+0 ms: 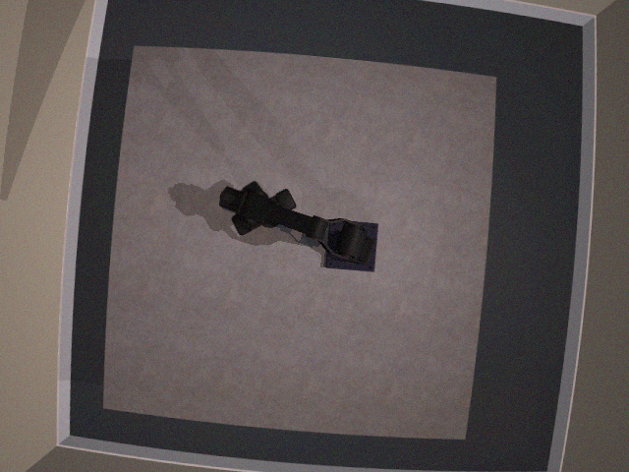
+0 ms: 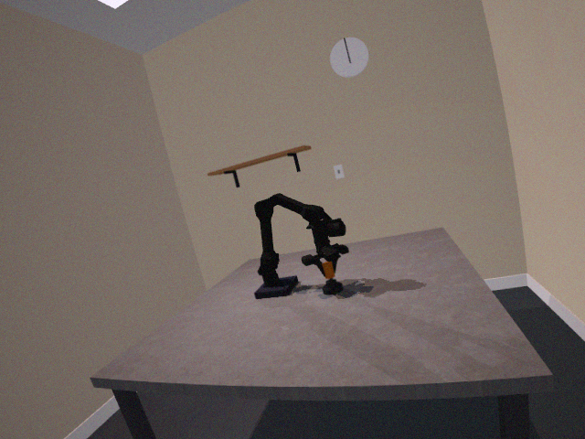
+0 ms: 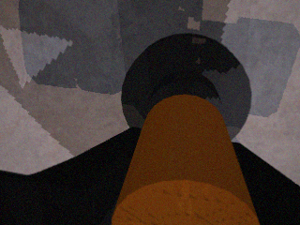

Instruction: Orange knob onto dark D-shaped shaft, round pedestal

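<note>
The orange knob [image 2: 328, 270] [image 3: 187, 145] is upright between the fingers. My gripper [image 2: 329, 271] is shut on the knob; in the wrist view its dark fingers stand on both sides of it. The dark round pedestal [image 2: 332, 287] [image 3: 141, 70] stands on the table, directly below the knob in the exterior view. The knob's lower end covers the middle of the pedestal in the wrist view. The shaft is hidden, and whether the knob touches it I cannot tell. In the top view the arm hides knob and pedestal.
The arm's square base [image 1: 350, 266] [image 2: 275, 290] is bolted on the table [image 1: 284, 345] [image 2: 283, 345], a short way from the pedestal. The arm arches over from the base. Shadows fall across the table around the pedestal.
</note>
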